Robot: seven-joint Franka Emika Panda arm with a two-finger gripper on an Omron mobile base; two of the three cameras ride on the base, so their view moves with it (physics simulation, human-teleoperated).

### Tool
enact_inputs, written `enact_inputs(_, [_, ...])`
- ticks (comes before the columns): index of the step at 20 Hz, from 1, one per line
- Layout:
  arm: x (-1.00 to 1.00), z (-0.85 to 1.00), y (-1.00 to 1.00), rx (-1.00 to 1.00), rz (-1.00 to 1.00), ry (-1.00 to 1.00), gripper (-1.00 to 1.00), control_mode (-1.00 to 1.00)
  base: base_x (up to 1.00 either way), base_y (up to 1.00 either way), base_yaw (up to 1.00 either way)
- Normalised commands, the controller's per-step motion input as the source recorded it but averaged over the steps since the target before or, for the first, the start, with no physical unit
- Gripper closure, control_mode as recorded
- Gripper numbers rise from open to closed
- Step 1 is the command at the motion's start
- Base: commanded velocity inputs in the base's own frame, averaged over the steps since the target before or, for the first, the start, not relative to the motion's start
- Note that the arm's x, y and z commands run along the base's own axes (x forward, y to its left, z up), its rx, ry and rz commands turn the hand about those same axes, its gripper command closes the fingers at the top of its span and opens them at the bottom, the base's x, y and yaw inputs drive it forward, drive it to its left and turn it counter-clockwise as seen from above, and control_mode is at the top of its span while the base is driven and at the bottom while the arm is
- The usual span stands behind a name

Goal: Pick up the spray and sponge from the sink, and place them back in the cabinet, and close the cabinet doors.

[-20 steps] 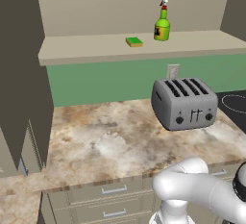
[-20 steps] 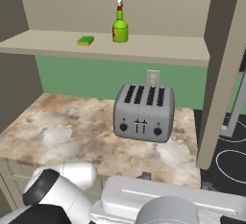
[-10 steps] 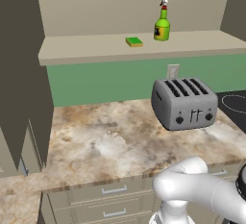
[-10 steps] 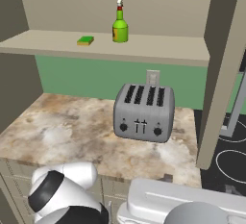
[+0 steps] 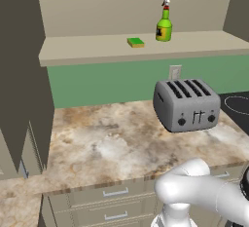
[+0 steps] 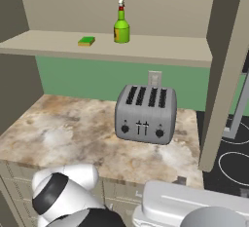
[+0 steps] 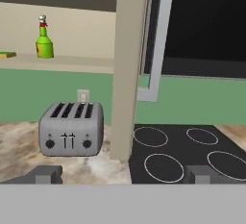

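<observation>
Since the spray and the sponge already sit on the cabinet shelf, you only need to shut the cabinet doors with your spread, empty hand.

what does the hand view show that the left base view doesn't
Hand view alone: the open gripper, the four rings of the black cooktop, and an open cabinet door edge-on with its silver handle.

Left base view alone: beige drawers under the counter and the robot's white arm.

Both: the spray and the sponge on the cabinet shelf, the toaster and the marbled counter.
</observation>
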Motion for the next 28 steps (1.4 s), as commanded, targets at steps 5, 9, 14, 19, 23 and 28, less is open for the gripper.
enact_inputs(5, [0.0, 0.02, -0.18, 0.0, 0.0, 0.0, -1.0, -1.0, 0.0, 0.0, 0.0])
enact_inputs(9, [0.0, 0.0, -0.19, 0.0, 0.0, 0.0, -1.0, -1.0, 0.0, 0.0, 0.0])
enact_inputs(14, [0.0, 0.0, -0.2, 0.0, 0.03, 0.0, -1.0, -1.0, 0.0, 0.0, 0.0])
enact_inputs(19, [0.04, 0.0, -0.15, 0.0, 0.11, 0.0, -1.0, -1.0, 0.0, 0.0, 0.0])
enact_inputs(23, [0.05, 0.0, -0.17, 0.0, 0.16, 0.0, -1.0, -1.0, 0.0, 0.0, 0.0])
enact_inputs(28, [0.01, 0.0, -0.2, 0.0, 0.16, 0.0, -1.0, -1.0, 0.0, 0.0, 0.0])
